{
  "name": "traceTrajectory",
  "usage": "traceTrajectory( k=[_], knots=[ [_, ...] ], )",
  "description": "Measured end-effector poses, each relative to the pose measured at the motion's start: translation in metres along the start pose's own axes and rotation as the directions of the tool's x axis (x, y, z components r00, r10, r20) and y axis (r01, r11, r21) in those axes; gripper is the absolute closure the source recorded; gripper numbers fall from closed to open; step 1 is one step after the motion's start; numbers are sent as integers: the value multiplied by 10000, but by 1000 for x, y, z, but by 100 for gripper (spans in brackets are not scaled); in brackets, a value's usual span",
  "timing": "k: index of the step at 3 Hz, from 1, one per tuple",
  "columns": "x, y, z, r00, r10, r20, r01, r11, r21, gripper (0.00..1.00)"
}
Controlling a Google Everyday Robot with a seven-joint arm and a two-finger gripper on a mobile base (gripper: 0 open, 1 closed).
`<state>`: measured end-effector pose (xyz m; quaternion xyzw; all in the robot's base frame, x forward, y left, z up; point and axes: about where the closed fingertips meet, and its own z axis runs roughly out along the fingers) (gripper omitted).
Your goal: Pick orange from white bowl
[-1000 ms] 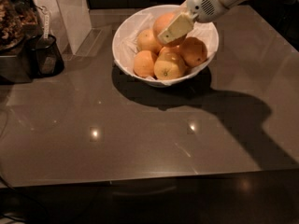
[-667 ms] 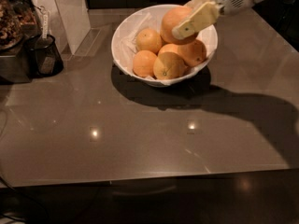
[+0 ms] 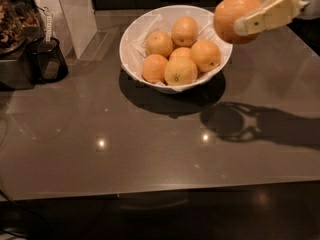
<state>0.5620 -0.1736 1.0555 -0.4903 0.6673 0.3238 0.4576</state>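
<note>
Our tool (image 3: 249,10) at upper right, clamped on the orange (image 3: 227,13), aloft by the white bowl (image 3: 134,41), we count six smaller oranges (image 3: 180,71) inside, bowl on tabletop (image 3: 150,149).

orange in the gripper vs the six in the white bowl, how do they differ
The held orange is bigger and deeper reddish than the six bowl oranges. It hangs in the gripper at upper right, lifted clear of the white bowl; the six bowl oranges rest piled inside. All are round.
</note>
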Motion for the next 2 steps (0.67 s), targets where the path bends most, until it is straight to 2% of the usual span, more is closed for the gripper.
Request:
traceTrajectory(
  k=[1,2],
  knots=[
    [3,15,-32,9997,119,217,-128,9991,408,100],
    [5,15,-36,9996,160,214,-170,9987,476,100]
  ],
)
